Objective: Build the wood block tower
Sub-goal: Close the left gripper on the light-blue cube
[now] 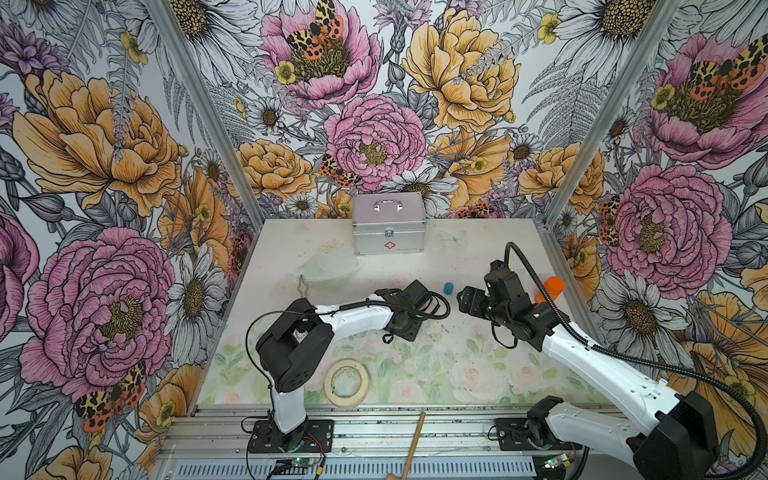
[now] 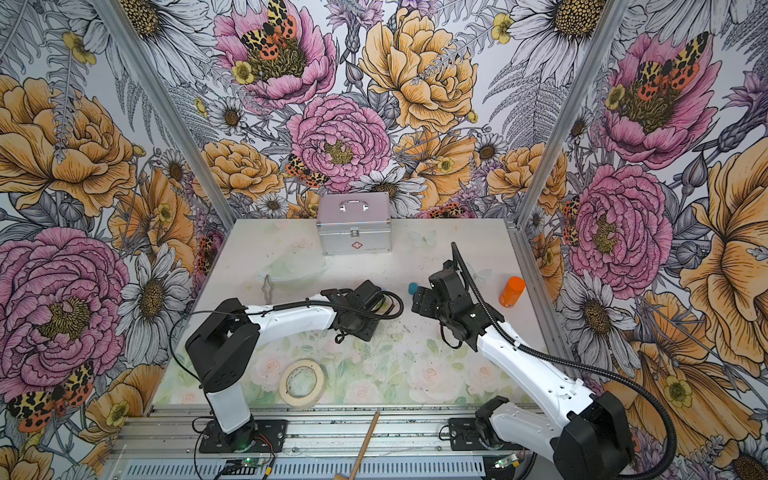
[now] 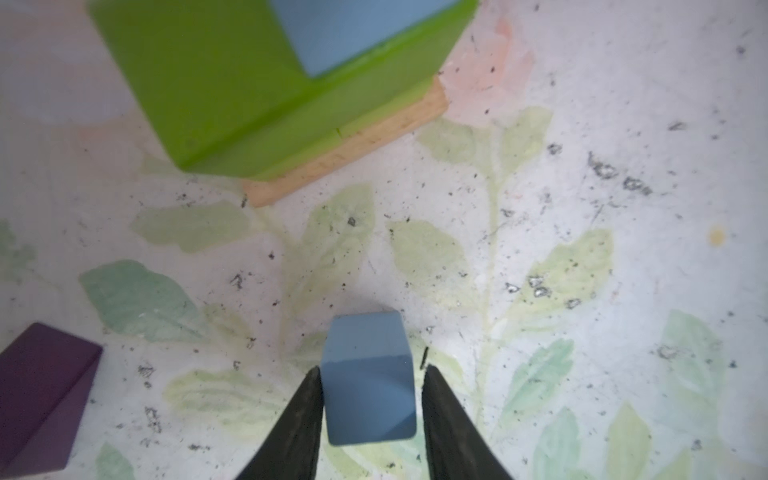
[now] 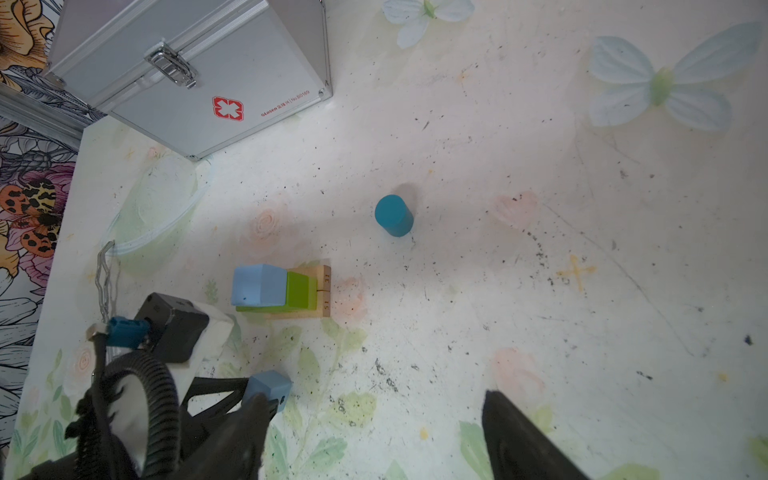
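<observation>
The left pincer (image 3: 372, 370) had one finger on each side of the loose blue cube (image 3: 368, 374). One finger touched the cube. A thin gap showed by the other finger, so I could not tell if the cube was squeezed tight. The cube was low, on the table (image 3: 540, 208) or just above it.

The tower (image 4: 282, 291) stood out in front of those fingers, past the cube, near but not touching. It had tan bars (image 3: 353, 153) at the bottom, green blocks (image 3: 232, 91) on them, and a top blue cube (image 3: 353, 29). The top blue cube sat at the end of the green blocks far from the cylinder (image 4: 393, 215). The other end looked bare. I think the loose blue cube belonged there: up, forward, down. The left arm was the near one for that.

The right pincer (image 4: 374, 397) was wide apart and held nothing.

The right wrist view showed the whole tower. The left wrist view showed only one corner of it, plus a purple block (image 3: 41, 395) lying near. In both top views the left arm hid the tower and the loose blue cube.
</observation>
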Available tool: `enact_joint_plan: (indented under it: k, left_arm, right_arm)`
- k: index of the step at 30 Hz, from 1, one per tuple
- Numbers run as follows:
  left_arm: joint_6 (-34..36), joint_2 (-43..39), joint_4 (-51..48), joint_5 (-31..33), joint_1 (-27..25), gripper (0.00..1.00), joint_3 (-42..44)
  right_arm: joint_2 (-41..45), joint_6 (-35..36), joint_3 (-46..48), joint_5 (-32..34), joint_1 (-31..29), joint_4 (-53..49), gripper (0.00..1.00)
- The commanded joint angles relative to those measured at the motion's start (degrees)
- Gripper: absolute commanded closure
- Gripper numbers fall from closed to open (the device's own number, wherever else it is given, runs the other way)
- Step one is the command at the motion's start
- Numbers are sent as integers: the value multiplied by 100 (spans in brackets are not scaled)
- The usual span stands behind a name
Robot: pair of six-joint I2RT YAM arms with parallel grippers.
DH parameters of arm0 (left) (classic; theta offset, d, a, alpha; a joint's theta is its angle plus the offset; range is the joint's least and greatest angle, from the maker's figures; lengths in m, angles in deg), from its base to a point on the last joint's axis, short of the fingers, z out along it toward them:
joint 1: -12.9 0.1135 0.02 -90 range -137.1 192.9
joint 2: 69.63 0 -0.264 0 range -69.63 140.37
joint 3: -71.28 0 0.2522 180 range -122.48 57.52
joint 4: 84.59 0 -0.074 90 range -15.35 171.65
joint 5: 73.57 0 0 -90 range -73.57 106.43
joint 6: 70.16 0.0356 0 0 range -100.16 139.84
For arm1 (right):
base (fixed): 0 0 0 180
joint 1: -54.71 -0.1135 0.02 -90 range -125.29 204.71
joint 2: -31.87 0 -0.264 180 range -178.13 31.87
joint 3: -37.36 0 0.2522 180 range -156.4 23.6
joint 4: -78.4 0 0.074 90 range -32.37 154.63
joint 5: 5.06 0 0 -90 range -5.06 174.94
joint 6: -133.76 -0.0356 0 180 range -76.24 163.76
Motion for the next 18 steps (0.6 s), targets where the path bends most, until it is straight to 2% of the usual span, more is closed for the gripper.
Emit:
enact_joint_plan:
  k: [1,5,11,18]
  left_arm:
    - [-37,-148,29,78,3,61,-19]
    - [-39,-102,30,37,4,61,-7]
    - [-28,-65,21,-30,3,55,-11]
    - [-18,-28,1,-48,8,58,-12]
  right_arm:
    - [20,-71,15,-60,37,130,17]
    - [11,-66,17,-82,40,134,17]
    - [-19,-71,24,-103,34,152,17]
    - [-50,-73,29,-144,34,167,17]
